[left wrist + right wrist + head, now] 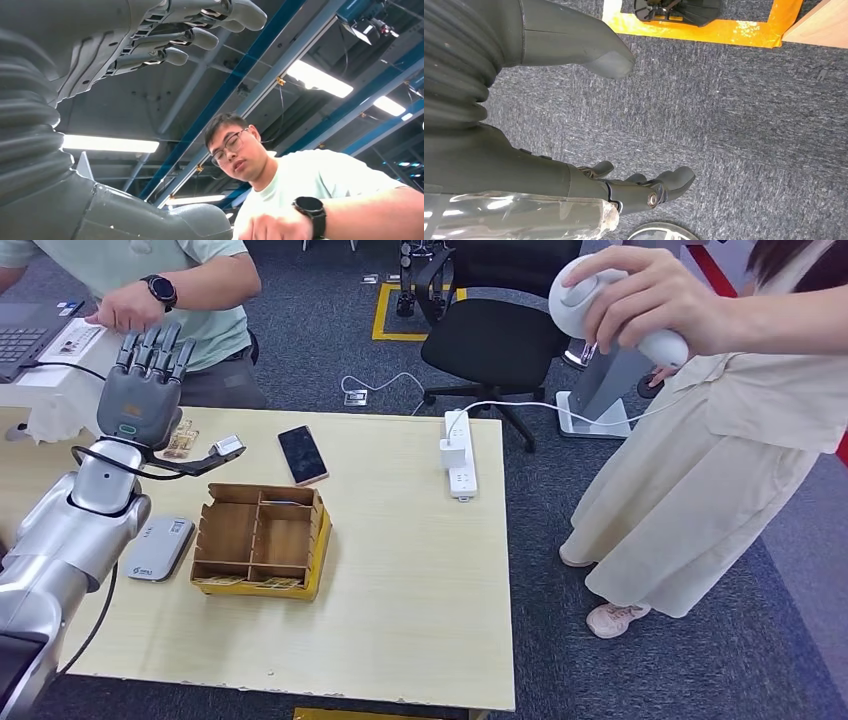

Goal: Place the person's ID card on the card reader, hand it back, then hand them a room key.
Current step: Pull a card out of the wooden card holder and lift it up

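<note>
The left hand point(140, 390) is raised above the far left corner of the counter point(420, 580), palm away from the head camera; its fingers point(152, 348) are extended upward and slightly apart, with nothing held between them. In the left wrist view the same fingers point(200, 37) are seen straight and spread against ceiling lights. Just beyond the fingertips a person's hand point(125, 310), wearing a dark wristwatch point(160, 290), is held over a white sheet beside a laptop point(25, 335); whether an ID card is held in it cannot be told.

The right hand point(634, 187) is seen hanging over grey carpet, its fingers loosely curled and apart from the thumb, with nothing grasped.

On the counter, a wooden compartment box point(262, 538) stands near the middle-left; flat cards are seen in its near front slot, and a thin card lies in one rear compartment. The grey card reader point(160, 547) lies just left of the box. A dark phone point(302, 454) lies behind the box, and a white power strip point(458, 455) lies near the far edge.

A second person point(700, 440) stands at the right, holding a white device point(600, 300).
</note>
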`<action>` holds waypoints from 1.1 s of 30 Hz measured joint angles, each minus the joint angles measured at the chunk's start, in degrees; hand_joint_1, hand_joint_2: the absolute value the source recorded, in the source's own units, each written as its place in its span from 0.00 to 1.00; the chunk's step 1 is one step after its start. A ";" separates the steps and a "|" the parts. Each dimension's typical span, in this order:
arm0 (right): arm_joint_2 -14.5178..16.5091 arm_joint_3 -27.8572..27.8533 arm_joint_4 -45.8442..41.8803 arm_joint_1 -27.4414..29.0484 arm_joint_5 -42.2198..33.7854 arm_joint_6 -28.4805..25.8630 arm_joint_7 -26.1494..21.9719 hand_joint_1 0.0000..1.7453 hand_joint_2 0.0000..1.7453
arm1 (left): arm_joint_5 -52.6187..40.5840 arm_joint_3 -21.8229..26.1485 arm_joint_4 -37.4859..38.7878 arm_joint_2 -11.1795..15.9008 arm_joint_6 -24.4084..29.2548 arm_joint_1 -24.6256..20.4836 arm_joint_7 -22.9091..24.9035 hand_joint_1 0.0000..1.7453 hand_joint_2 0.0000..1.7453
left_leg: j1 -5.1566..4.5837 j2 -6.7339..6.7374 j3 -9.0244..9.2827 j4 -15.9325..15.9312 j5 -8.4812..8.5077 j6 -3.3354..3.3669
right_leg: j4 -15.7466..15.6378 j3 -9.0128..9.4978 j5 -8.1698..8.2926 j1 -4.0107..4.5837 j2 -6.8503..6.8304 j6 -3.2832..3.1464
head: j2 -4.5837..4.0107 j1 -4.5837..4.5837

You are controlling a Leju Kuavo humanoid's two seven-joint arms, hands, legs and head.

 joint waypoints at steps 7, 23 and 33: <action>0.00 0.00 0.00 0.25 -0.42 -0.02 0.01 0.00 1.00 | 1.61 1.97 -2.00 2.71 1.01 3.48 -0.13 0.00 1.00 | 0.03 0.02 0.00 -0.01 0.00 0.00 | 0.02 -0.01 -0.01 0.00 0.02 -0.01 | 0.01 -0.01; 0.00 0.00 -0.02 0.56 -1.01 -0.04 -0.01 0.00 1.00 | 5.14 11.49 -13.67 9.80 -0.03 17.77 -1.24 0.00 1.00 | 0.04 0.04 0.00 -0.02 0.00 -0.01 | 0.02 -0.02 -0.03 0.00 0.04 -0.03 | 0.00 0.00; 0.00 0.00 -0.10 0.53 -1.58 -0.02 -0.21 0.00 1.00 | 7.73 16.43 -20.79 13.10 -2.10 25.44 -4.09 0.00 1.00 | 0.05 0.04 0.00 -0.02 -0.01 -0.01 | 0.01 -0.03 -0.03 0.01 0.03 -0.04 | 0.01 0.02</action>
